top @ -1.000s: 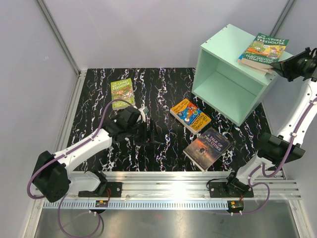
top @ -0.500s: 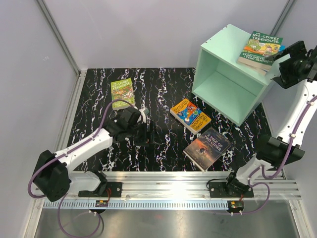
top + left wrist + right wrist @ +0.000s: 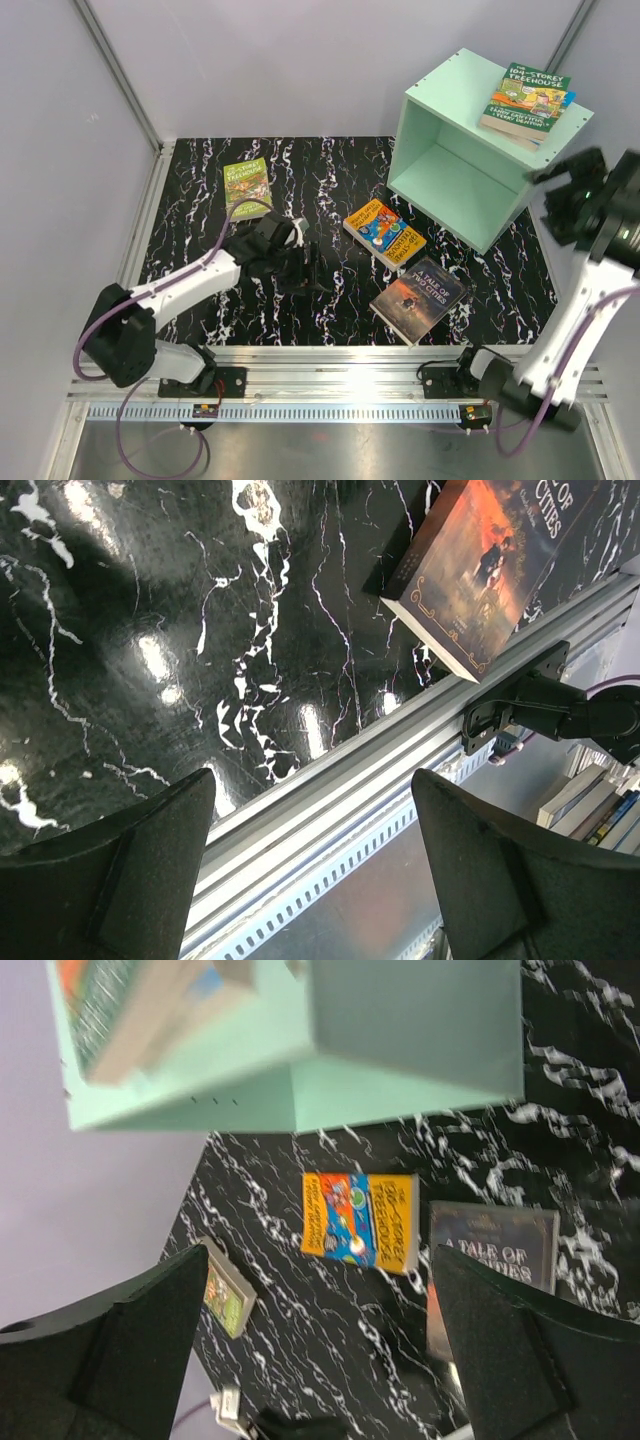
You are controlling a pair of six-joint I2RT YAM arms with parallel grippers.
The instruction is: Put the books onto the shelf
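The green Treehouse book [image 3: 528, 92] lies flat on the roof of the shelf [image 3: 455, 185], near its far right corner, cover up; beneath it lies a second book [image 3: 567, 99], of which only a blue sliver and the page edges show. The shelf, a mint-green cube, stands at the far right of the black marbled table [image 3: 190, 235], its open face turned toward the near left.

Three more books lie flat on the table, cover up: the orange-blue book [image 3: 384, 233] just in front of the shelf's open face; the dark book "A Tale of Two Cities" [image 3: 419, 299] nearer the arms, close to the orange-blue one, one corner by the aluminium rail [image 3: 340, 362]; the lime-green book [image 3: 247, 186] well apart at the far left.

The right gripper [image 3: 556, 198] hangs in the air beside the shelf's right wall, below the stacked books and apart from them, blurred in the top view; its wrist view shows the two fingers spread wide with nothing between them.

The left gripper [image 3: 307, 272] sits low over the middle of the table, between the lime-green book and the dark one; its fingers are likewise parted and grasp nothing, only marble and rail showing between them.
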